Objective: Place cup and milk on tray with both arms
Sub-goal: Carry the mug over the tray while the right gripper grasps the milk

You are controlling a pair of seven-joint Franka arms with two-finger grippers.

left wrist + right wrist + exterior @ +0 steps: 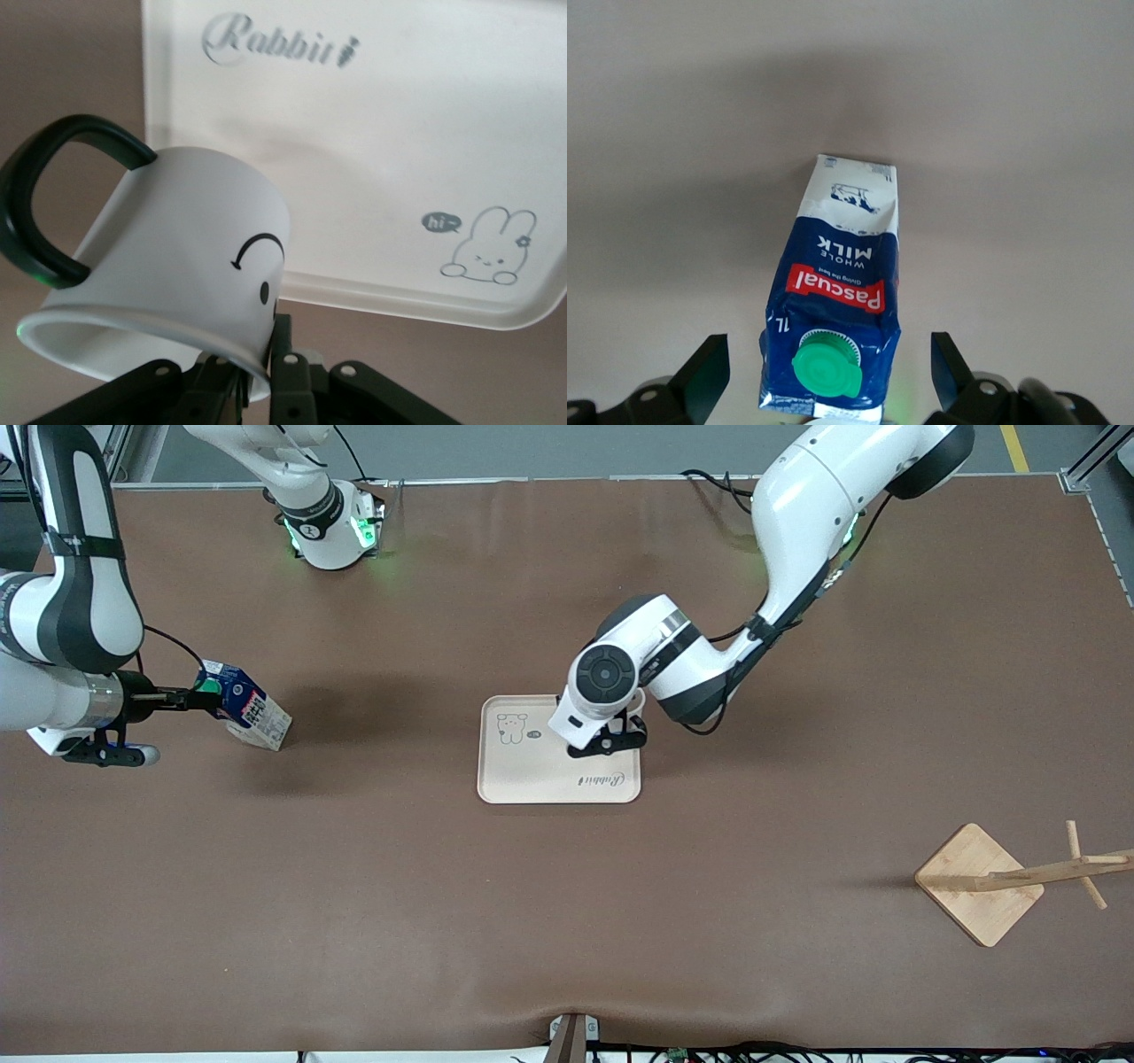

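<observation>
The white smiley cup [177, 248] hangs tilted in my left gripper [261, 354], which is shut on its rim, one finger inside and one outside. It is over the end of the cream tray [372, 133] nearest the left arm. In the front view my left gripper [609, 740] is over the tray [523, 771], and the wrist hides most of the cup. The blue milk carton [248, 707] stands upright on the table toward the right arm's end. My right gripper [197, 698] is at its capped top. Its fingers [709, 372] stand wide apart on either side of the carton [837, 283], not touching it.
A square wooden stand base [979, 881] with an upright pegged pole lies near the front camera at the left arm's end. The two arm bases stand along the table edge farthest from the front camera. Brown mat covers the table.
</observation>
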